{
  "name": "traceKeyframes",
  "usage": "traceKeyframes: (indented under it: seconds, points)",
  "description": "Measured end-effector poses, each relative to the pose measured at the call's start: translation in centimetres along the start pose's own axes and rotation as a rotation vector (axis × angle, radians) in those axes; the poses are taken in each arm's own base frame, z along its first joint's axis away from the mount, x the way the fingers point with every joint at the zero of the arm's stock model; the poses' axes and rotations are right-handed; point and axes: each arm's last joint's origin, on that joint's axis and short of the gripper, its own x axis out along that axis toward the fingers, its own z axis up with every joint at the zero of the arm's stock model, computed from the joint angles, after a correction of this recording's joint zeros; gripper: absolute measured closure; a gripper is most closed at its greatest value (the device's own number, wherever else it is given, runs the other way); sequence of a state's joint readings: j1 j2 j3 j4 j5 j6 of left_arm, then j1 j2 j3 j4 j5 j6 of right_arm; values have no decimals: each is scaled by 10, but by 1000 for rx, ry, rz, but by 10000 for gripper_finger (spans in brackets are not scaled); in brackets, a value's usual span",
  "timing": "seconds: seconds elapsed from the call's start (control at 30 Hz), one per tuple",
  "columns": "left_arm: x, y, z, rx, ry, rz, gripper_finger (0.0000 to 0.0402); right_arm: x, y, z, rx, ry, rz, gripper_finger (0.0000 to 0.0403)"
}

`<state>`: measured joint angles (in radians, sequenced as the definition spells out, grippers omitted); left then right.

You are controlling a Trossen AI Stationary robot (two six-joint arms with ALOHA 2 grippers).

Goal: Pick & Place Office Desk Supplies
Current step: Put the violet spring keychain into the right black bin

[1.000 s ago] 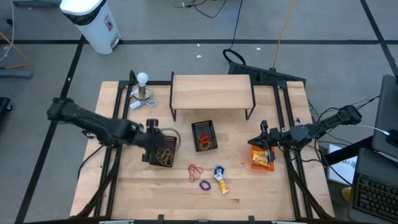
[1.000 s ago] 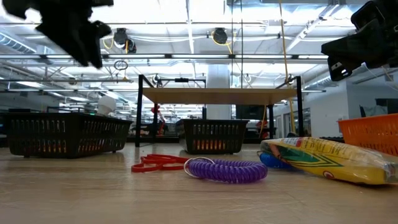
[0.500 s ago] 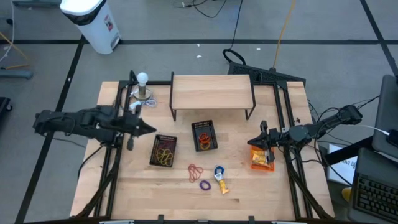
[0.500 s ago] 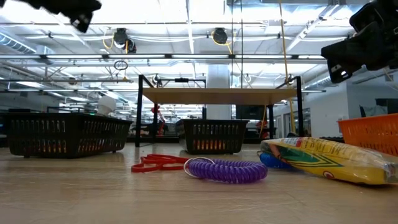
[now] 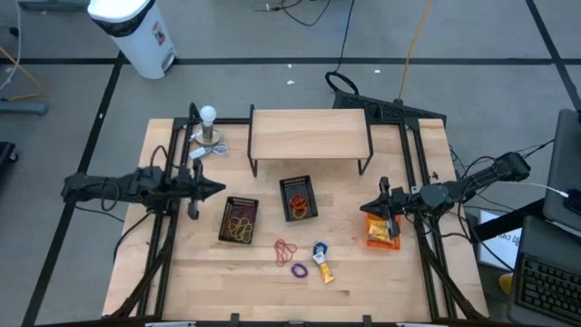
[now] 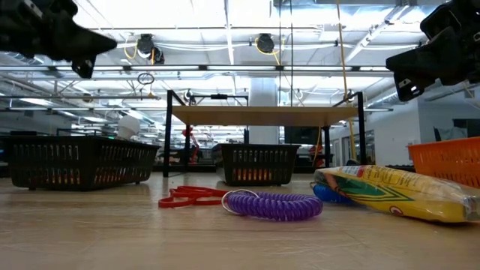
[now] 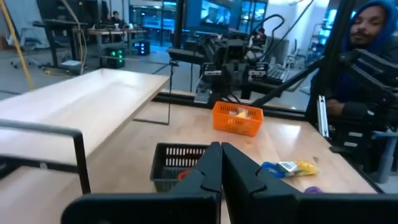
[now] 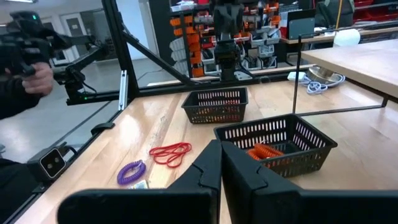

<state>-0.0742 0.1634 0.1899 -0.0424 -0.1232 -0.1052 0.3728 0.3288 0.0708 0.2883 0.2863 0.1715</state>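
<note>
Left gripper (image 5: 216,189) hovers clenched and empty beside the black basket (image 5: 240,220). Red bands (image 5: 286,248) lie loose; it should open wide, then descend squarely. Right gripper (image 5: 385,203), also clenched, waits over the orange basket (image 5: 381,231).

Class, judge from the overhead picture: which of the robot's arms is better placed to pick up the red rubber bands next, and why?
Probably the left: the left gripper sits slightly nearer the red rubber bands than the right gripper, which waits over the orange basket. It is close, though.

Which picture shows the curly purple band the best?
The low view. The curly purple band lies close to that camera on the table, so its coils show clearly, beside the red bands. The high view shows it as a tiny ring. The right wrist view shows it small; the left wrist view shows a purple bit.
</note>
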Motion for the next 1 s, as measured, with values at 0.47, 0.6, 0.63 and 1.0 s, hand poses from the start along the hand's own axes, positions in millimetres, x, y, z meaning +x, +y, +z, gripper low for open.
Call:
traceKeyframes:
  seconds: [0.47,0.6,0.63,1.0]
  points:
    - [7,4,-48,-6,79,-8,401,1,1,7,44,-69,7,403]
    - [7,4,-50,-7,81,-9,401,4,1,6,43,-60,-29,403]
    - [7,4,-50,-2,82,-10,401,5,1,4,38,-45,-42,403]
    - [7,4,-51,25,85,-20,401,33,17,38,-6,86,-61,403]
